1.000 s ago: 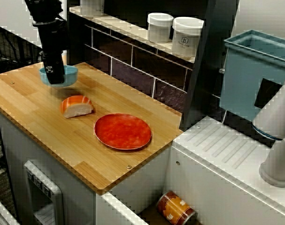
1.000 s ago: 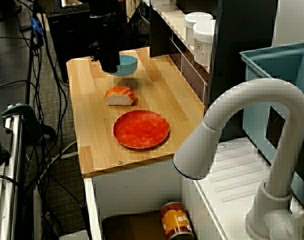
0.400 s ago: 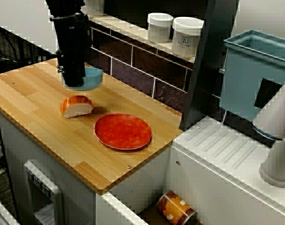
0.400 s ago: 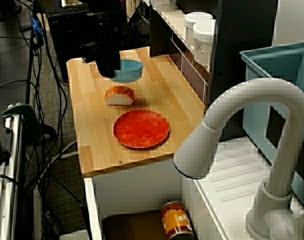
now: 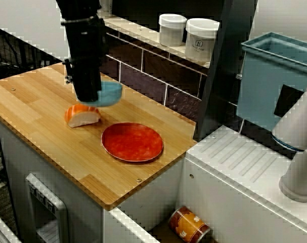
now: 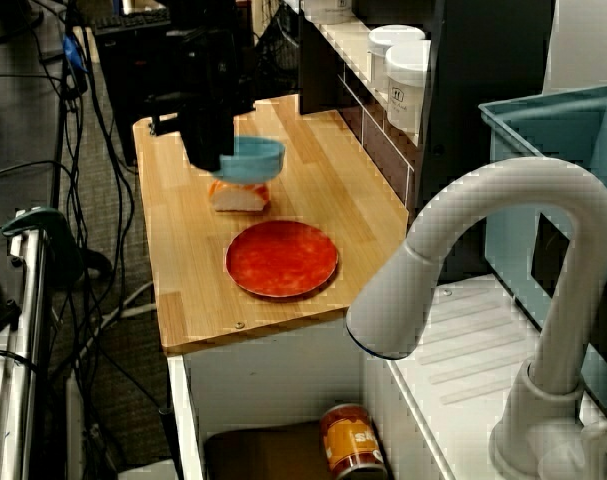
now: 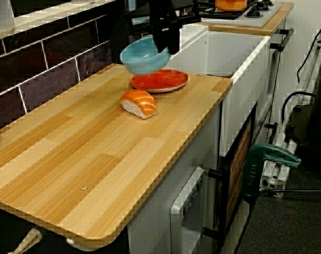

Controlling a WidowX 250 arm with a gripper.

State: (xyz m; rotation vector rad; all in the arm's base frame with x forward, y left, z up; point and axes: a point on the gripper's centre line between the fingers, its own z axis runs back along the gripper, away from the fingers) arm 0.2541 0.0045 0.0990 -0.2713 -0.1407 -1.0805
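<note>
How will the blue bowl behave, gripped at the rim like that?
Probably stiff and light: the blue bowl hangs clear of the counter from the gripper on one rim edge, undeformed. Smooth surface, off-centre hold: it may slip or swing.

Vertical arm [image 5: 83, 43] points down, tool [image 5: 87, 95] clamped.

We cannot see how the gripper [image 5: 87, 95] meets the blue bowl [image 5: 109, 94] — in the view from the front its dark body covers the near rim. There the bowl hides the top of the sushi [image 5: 83, 116], and in the view along the counter it hides part of the red plate [image 7: 171, 81]. The arm is cut off at every top edge.
</note>
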